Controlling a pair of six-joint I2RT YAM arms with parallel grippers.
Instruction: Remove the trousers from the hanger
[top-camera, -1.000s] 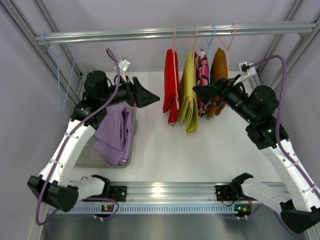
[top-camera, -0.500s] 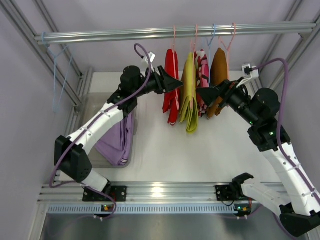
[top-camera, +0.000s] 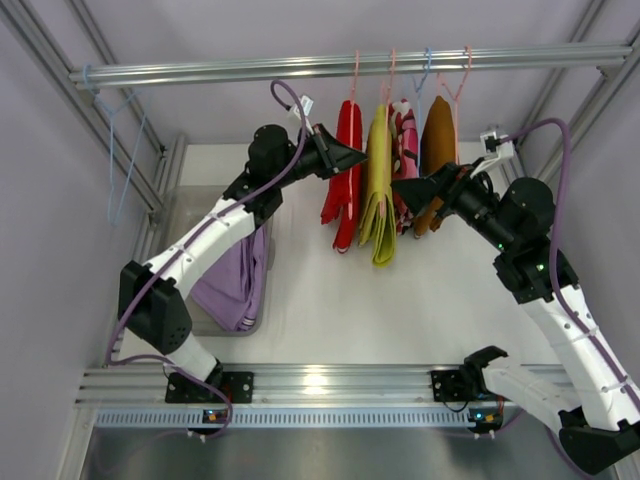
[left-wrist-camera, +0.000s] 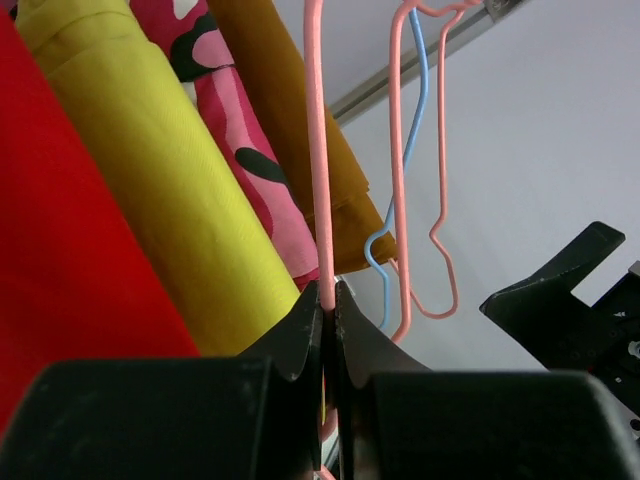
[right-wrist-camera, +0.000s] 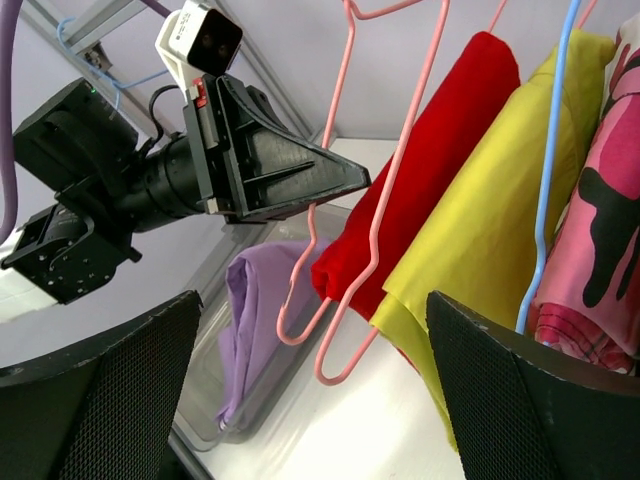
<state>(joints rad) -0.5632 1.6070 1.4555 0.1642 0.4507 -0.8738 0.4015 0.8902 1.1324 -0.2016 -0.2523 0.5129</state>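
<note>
Hanger (left-wrist-camera: 318, 150) pinched in left claw (left-wrist-camera: 328, 300); right claw (right-wrist-camera: 312, 330) spread apart near yellow-green trousers (right-wrist-camera: 480, 220)

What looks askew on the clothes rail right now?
The red trousers hang slanted, lower end swung left, while the yellow-green pair beside them hangs straight. The left gripper is shut on a pink hanger wire next to them, which likely tilts them.

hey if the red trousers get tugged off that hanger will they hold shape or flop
Probably flop: the red trousers hang draped over their pink hanger like soft cloth. They look light, so the thin hanger may swing; the left gripper pinching its wire should steady it.
</note>
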